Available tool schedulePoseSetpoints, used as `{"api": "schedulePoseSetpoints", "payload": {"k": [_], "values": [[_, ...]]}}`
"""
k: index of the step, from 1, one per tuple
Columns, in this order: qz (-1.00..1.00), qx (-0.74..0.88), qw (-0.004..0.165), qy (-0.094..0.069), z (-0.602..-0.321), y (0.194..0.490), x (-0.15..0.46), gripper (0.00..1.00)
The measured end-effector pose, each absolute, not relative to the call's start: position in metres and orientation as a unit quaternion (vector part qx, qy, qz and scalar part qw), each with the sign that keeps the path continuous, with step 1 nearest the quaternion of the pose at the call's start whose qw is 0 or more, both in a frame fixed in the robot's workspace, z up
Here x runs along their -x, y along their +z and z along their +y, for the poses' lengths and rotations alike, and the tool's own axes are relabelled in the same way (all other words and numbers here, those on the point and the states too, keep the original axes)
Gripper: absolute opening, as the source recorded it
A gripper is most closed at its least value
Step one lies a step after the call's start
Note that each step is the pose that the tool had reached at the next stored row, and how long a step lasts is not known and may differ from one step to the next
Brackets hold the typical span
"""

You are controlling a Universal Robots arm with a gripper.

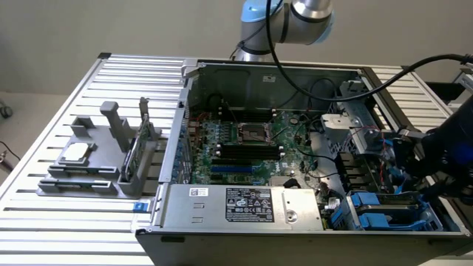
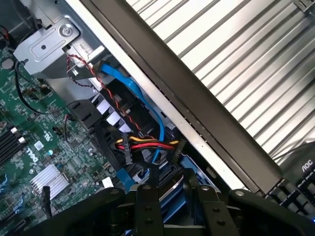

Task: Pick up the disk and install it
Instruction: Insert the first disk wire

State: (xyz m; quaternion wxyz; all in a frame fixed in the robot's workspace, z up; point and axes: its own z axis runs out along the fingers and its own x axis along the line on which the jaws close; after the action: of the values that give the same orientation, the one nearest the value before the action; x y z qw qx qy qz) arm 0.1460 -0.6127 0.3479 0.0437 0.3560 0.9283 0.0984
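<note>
The disk [image 2: 170,195] shows as a blue carrier edge with a silver rim between my two black fingers. My gripper [image 2: 174,204] is part open. In the exterior view the gripper [image 1: 415,166] hangs over the case's right side, and the disk's blue frame [image 1: 399,166] shows at its tip. It sits above the drive bay [image 1: 380,213], where blue carriers stand. Most of the disk's body is hidden by the fingers.
The open computer case [image 1: 296,72] lies on a slatted metal table [image 1: 66,221]. A blue data cable [image 2: 133,88] and red-yellow power wires [image 2: 145,143] cross just beyond the fingers. A grey fixture [image 1: 96,166] on the exterior view's left holds a chip and a card. The power supply [image 1: 244,205] fills the case's front.
</note>
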Motion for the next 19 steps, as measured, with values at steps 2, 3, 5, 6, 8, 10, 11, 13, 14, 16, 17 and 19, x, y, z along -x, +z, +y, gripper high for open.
{"api": "schedulePoseSetpoints", "payload": {"k": [2,3,5,6,8,10,11,13,14,16,17,19], "values": [[0.928,-0.358,0.038,0.101,-0.6128,0.3478,-0.1459,0.34],[0.927,-0.359,0.036,0.102,-0.6128,0.3477,-0.1458,0.34],[0.926,-0.361,0.034,0.104,-0.6131,0.3478,-0.1459,0.34],[0.926,-0.361,0.034,0.105,-0.6132,0.3478,-0.1460,0.34],[0.925,-0.363,0.033,0.105,-0.6137,0.3477,-0.1464,0.34],[0.925,-0.364,0.033,0.105,-0.6146,0.3475,-0.1472,0.34],[0.925,-0.365,0.032,0.105,-0.6153,0.3473,-0.1477,0.34],[0.924,-0.366,0.032,0.105,-0.6167,0.3467,-0.1484,0.34],[0.924,-0.367,0.032,0.104,-0.6173,0.3463,-0.1485,0.34],[0.923,-0.369,0.032,0.104,-0.6182,0.3451,-0.1488,0.34],[0.923,-0.370,0.032,0.104,-0.6185,0.3444,-0.1489,0.34],[0.921,-0.373,0.032,0.105,-0.6187,0.3432,-0.1490,0.34]]}}
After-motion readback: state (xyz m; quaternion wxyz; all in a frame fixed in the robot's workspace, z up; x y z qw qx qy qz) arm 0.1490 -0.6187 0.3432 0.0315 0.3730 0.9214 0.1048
